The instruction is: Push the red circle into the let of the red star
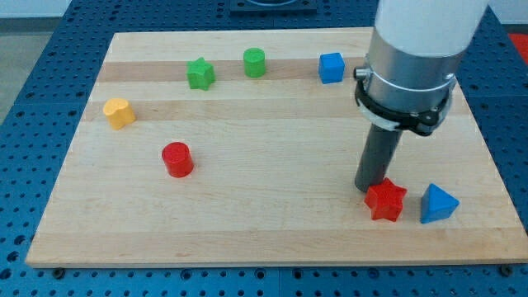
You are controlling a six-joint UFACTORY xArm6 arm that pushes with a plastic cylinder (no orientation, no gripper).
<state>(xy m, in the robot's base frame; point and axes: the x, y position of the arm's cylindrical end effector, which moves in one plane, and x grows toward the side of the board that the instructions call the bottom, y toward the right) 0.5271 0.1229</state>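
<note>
The red circle [176, 159] is a short red cylinder on the wooden board, left of centre. The red star [385, 200] lies near the view's bottom right. My tip [366, 189] rests on the board right against the star's upper left side, far to the right of the red circle.
A blue triangle [437, 205] lies just right of the red star. A blue cube [332, 68], a green circle [255, 63] and a green star [200, 73] line the top. A yellow heart-like block [120, 112] sits at the left. The board's edge [272, 262] runs along the bottom.
</note>
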